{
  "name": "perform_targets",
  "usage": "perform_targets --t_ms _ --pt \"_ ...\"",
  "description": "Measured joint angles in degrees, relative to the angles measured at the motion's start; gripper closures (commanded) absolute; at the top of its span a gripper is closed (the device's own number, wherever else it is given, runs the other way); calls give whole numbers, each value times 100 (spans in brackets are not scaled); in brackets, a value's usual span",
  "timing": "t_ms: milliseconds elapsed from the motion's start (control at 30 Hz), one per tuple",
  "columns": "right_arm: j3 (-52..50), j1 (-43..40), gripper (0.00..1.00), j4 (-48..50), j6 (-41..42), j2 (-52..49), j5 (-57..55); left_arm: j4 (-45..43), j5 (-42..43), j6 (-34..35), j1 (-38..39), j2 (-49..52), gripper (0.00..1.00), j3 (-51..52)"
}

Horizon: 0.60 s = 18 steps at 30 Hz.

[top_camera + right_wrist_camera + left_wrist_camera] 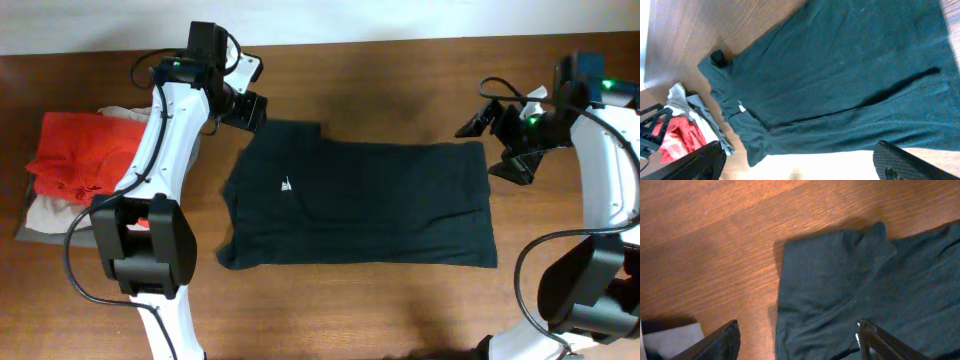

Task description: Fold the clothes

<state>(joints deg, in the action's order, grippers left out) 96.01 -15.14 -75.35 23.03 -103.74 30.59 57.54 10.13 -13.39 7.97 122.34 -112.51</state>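
Shirt (pixel 380 205): black, lies flat in the centre of the overhead frame as a long rough rectangle, collar end towards frame left, hem end towards frame right. A sleeve (pixel 292 132) juts at the upper left corner, and the lower left corner is rumpled. The right wrist view shows a long crease running the length of the cloth, so it reads as partly folded, though I cannot tell how many layers there are. Logo (pixel 286 185): small white mark on the chest, left of centre, too small to read. No other label or writing is legible anywhere. Left gripper (pixel 248 108): just off the upper left corner by the sleeve, jaws part open, nothing between them; its wrist view shows cloth below and bare wood beside it. Right gripper (pixel 497 148): just beyond the upper right corner at the hem end, jaws at full spread, empty. Table (pixel 400 90): brown wood. Red garment (pixel 75 150): folded at the far left, on top of a pale stack (pixel 45 212), well apart from the shirt. Judgement: the task is mid-way, between folds, with neither arm gripping cloth. The next move calls for each gripper to drop onto an edge or corner at its own end, pinch all layers together, lift evenly and carry the cloth across, keeping the two ends level so the fold lies square. Risk: catching only the top layer, or dragging the rumpled lower left corner.
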Motion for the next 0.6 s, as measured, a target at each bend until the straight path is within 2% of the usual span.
perform_targets --t_ms 233,600 --pt "0 293 1 -177 122 0 -245 -540 446 -96 0 212 22 -24" --pt "0 356 1 -330 116 0 -680 -1746 1099 125 0 1670 22 -42"
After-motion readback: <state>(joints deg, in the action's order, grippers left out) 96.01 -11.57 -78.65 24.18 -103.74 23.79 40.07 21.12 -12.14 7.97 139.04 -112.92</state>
